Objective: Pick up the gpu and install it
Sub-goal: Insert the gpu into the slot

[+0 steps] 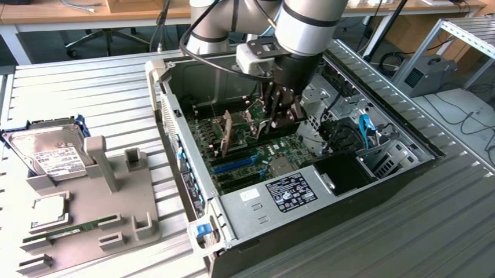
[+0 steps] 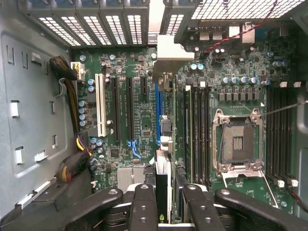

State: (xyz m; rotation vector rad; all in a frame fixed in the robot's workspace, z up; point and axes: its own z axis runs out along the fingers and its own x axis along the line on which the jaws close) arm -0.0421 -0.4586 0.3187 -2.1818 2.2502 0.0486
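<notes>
Black fingers of my pincer sit closest to the wrist lens, drawn in on the top edge of the gpu, which I see edge-on as a thin upright card pinched between them. From outside, my pincer reaches down into the open computer case, and the gpu hangs just under the fingertips, standing on edge over the motherboard. Directly beyond the card from my pincer lies the blue slot. I cannot tell whether the card touches it.
</notes>
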